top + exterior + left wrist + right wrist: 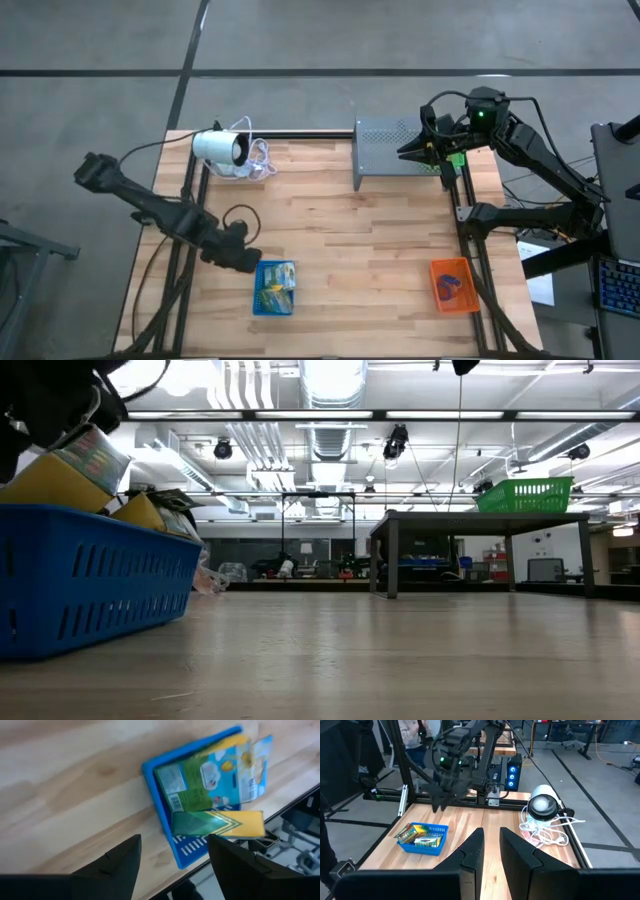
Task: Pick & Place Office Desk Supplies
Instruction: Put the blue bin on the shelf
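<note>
The blue tray (274,288) of packets (200,780) lay just beside the left tool (247,260), open and empty; right tool (432,143) parked far off, fingers slightly parted.

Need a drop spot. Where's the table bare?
Bare: the middle of the table, between blue tray, orange tray and grey stand. Crowded: blue tray under left gripper; far-left corner with white cylinder and cable.

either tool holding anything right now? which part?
Nothing held. Left tool is open and empty beside the blue tray of packets. Right tool, raised near the grey stand, has an empty gap.
</note>
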